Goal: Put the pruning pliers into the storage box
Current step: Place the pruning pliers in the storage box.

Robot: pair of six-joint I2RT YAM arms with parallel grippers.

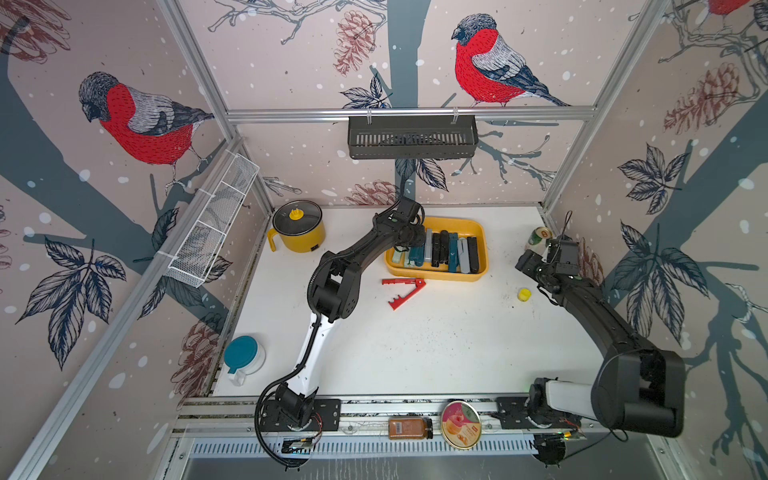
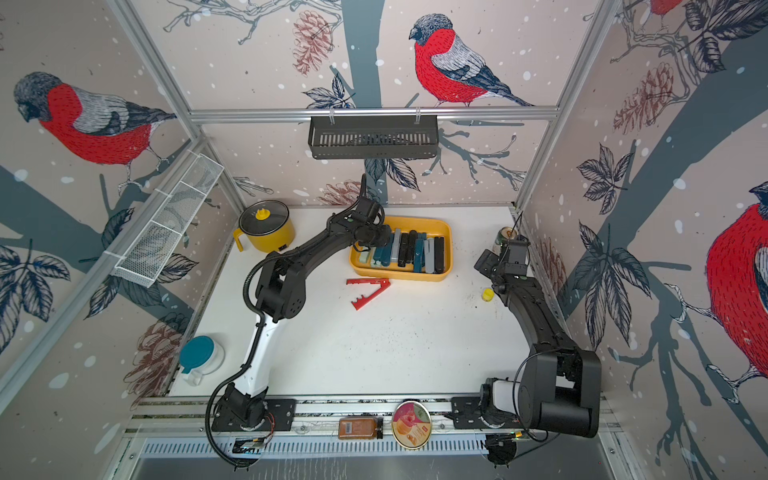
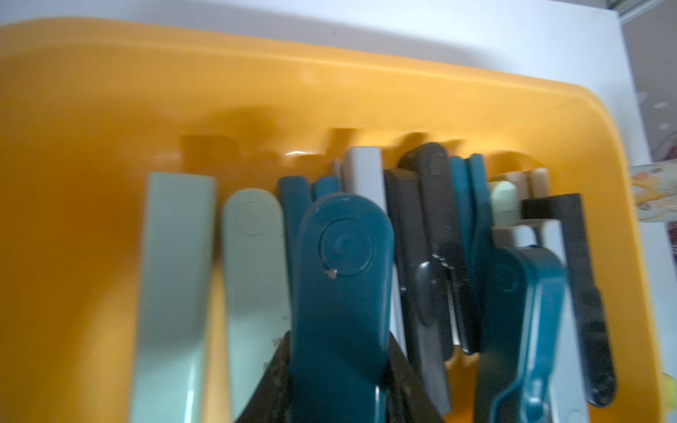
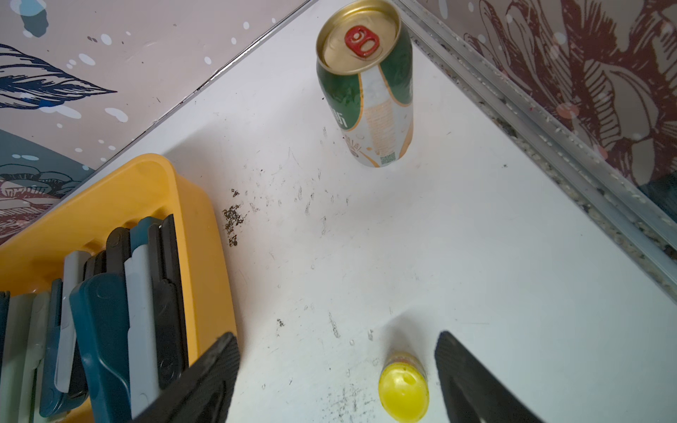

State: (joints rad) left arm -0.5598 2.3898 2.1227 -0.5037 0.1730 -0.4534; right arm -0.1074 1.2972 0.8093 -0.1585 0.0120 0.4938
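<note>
My left gripper [image 3: 339, 366] pinches teal pruning pliers [image 3: 344, 256] over the storage box [image 3: 91, 128]; I'd lower them flat beside the mint pliers [image 3: 252, 274] before letting go. My right gripper [image 4: 336, 340] gapes, empty.

No lettering can be read anywhere. Green-and-white can [image 4: 366, 99]: printed script and a small square code near its base, both unreadable. Brown jar [image 1: 409, 428] on the front rail: barcode label, digits too small. Round tin [image 1: 460, 424]: small red tag, illegible.
</note>
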